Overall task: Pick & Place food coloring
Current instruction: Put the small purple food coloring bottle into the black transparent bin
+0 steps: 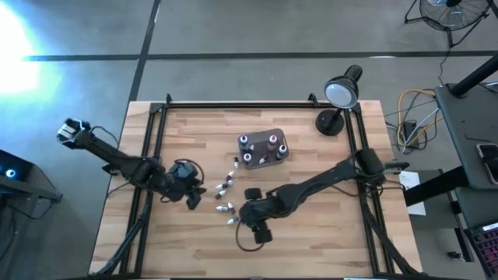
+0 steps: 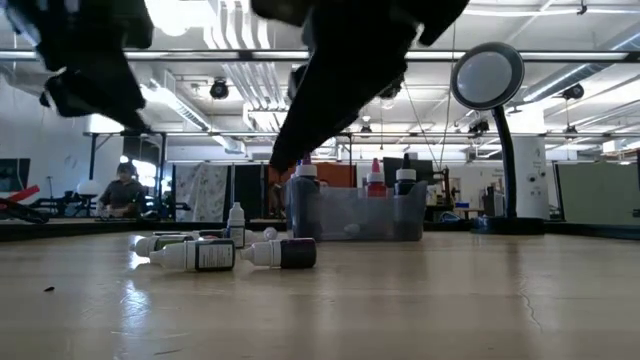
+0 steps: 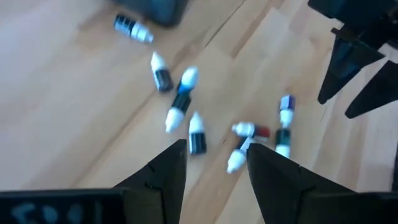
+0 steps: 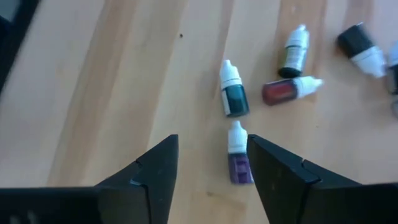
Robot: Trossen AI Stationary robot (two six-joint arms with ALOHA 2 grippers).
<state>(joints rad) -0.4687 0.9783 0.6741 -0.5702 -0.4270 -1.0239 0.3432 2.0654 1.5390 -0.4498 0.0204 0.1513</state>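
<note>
Several tiny food coloring bottles lie on their sides on the wooden table, and one stands upright. Four more stand in the smoky-grey tub. My right gripper hovers open above the nearest bottles, and a purple bottle lies on the table below the gap between its fingers. Teal, red and dark green bottles lie just beyond. My left gripper is open too, raised to the left of the cluster.
A black desk lamp stands at the table's far right corner. Black frame rails run along the table's left, far and right edges. Bare wood lies near the table's near edge. A person sits in the room behind.
</note>
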